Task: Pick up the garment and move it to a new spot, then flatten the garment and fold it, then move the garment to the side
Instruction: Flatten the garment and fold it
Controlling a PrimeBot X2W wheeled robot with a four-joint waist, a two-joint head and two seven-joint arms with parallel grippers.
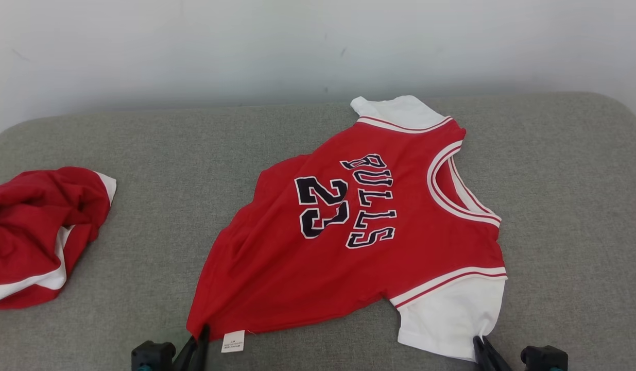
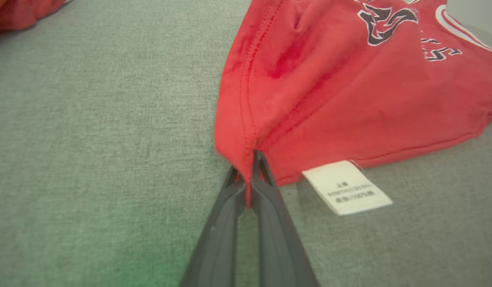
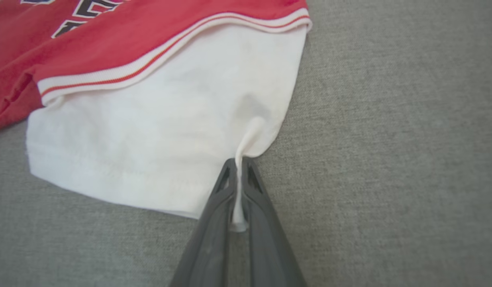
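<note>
Grey fabric-covered table [image 1: 142, 134]: red "Bulls 23" jersey with white sleeves [image 1: 348, 232] lying mid-table, print up, mostly spread, creased toward table's near edge. Crumpled red-and-white cloth heap [image 1: 34, 232] at table's left end. Left hand [image 1: 200, 336] clenched on red hem corner, right hand [image 1: 480, 344] clenched on white sleeve edge, both at table's near edge. Probably mid-flatten; fold and side move not yet done.

Indoor room, kind unclear: grey upholstered surface [image 1: 142, 144], rounded corners, against plain white wall [image 1: 194, 46].
</note>
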